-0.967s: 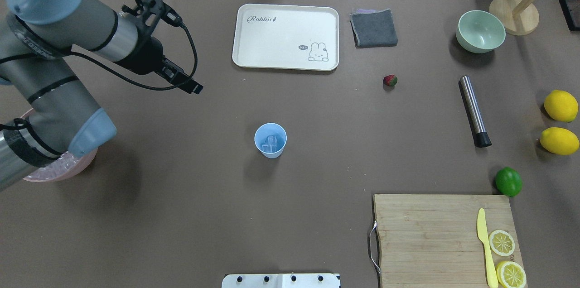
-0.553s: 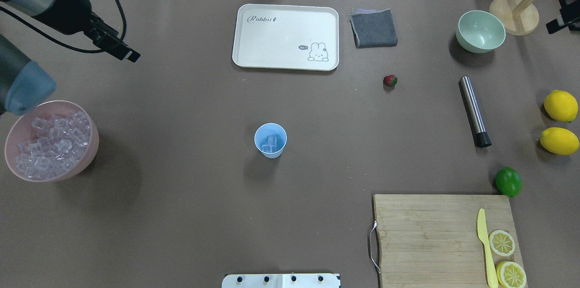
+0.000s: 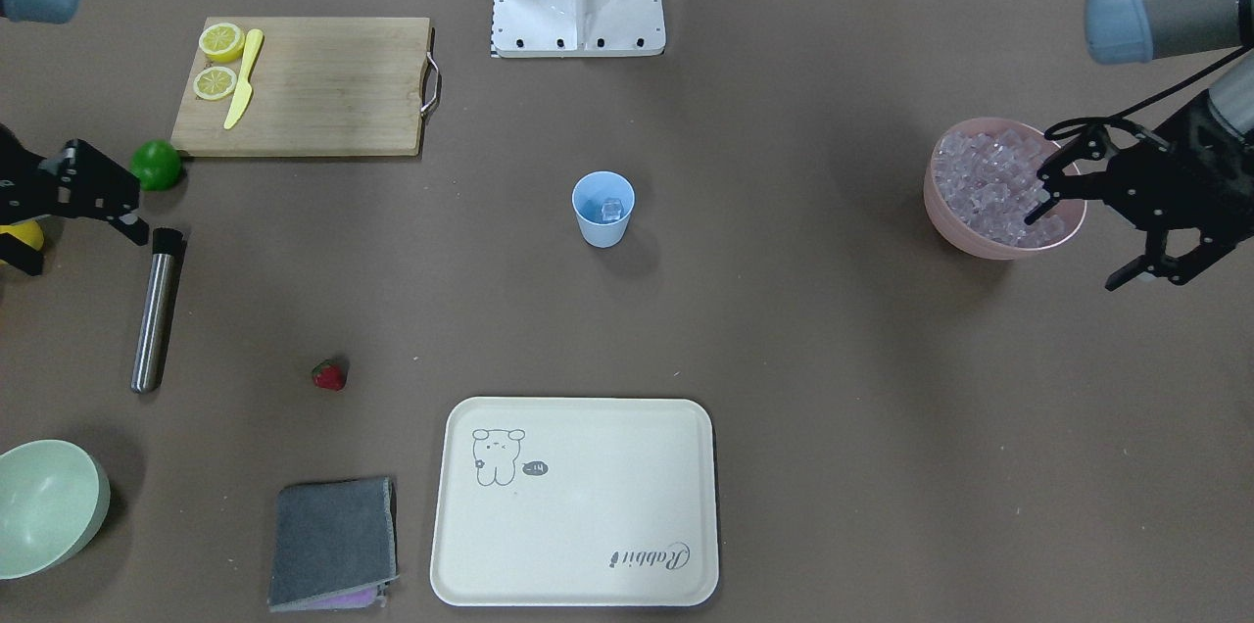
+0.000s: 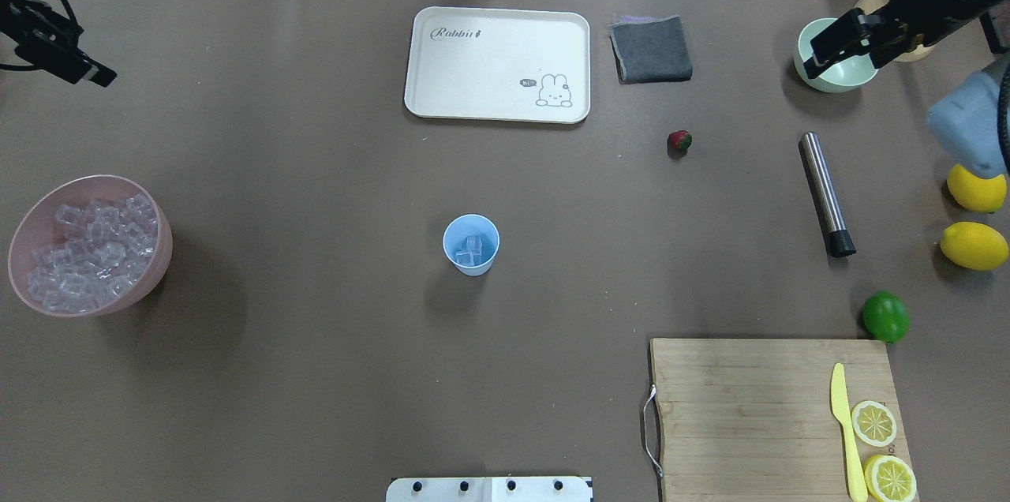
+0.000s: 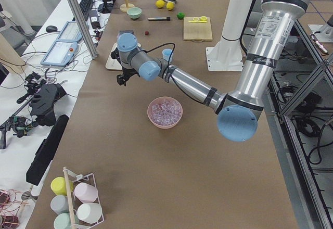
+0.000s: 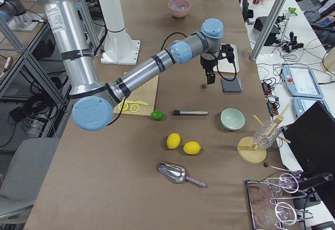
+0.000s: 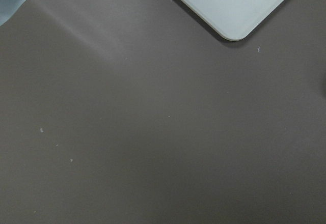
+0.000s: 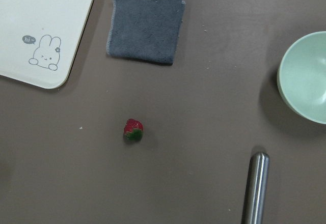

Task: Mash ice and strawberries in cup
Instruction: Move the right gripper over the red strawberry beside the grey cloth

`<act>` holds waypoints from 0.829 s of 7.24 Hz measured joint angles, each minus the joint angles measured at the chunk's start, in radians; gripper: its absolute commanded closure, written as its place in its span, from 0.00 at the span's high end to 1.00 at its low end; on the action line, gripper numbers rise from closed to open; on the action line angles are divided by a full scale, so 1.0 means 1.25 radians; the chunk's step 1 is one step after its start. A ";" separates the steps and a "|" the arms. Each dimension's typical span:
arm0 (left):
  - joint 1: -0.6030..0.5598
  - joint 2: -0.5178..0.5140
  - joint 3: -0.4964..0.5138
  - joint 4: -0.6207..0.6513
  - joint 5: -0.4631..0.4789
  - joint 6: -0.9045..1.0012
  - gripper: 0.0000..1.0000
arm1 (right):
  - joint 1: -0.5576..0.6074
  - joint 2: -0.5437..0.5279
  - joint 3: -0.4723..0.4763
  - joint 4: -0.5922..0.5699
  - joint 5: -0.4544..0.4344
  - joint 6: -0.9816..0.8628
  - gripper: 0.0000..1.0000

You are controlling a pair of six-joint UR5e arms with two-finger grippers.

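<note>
The light-blue cup (image 4: 471, 244) stands mid-table with a few ice cubes (image 4: 471, 250) inside; it also shows in the front view (image 3: 602, 208). More ice (image 4: 85, 245) fills the pink bowl (image 4: 160, 249) at the left edge. The strawberry (image 4: 679, 140) lies alone on the table, also in the right wrist view (image 8: 133, 130). My left gripper (image 3: 1070, 251) is open and empty, high beside the pink bowl. My right gripper (image 3: 86, 249) is open and empty, up near the steel muddler (image 4: 824, 192) and high above the table.
A cream tray (image 4: 497, 64) and a grey cloth (image 4: 651, 49) lie at the back. A pale green bowl (image 4: 836, 68), two lemons (image 4: 976, 184), a lime (image 4: 885, 316) and a cutting board (image 4: 757, 415) with a yellow knife and lemon slices stand on the right.
My left arm has drawn back to the far left, uncovering the pink bowl. My right arm has come into view at the back right, over the green bowl.
</note>
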 measured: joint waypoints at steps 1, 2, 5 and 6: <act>-0.029 0.003 0.002 0.044 -0.002 0.063 0.97 | -0.032 0.018 -0.008 0.000 -0.022 0.012 1.00; -0.056 0.005 0.006 0.076 -0.004 0.116 0.97 | -0.061 0.034 -0.022 0.004 -0.040 0.017 1.00; -0.138 0.018 0.027 0.128 -0.005 0.255 0.97 | -0.145 0.050 -0.126 0.137 -0.097 0.020 1.00; -0.165 0.023 0.031 0.149 -0.005 0.301 0.97 | -0.161 0.054 -0.176 0.196 -0.102 0.020 1.00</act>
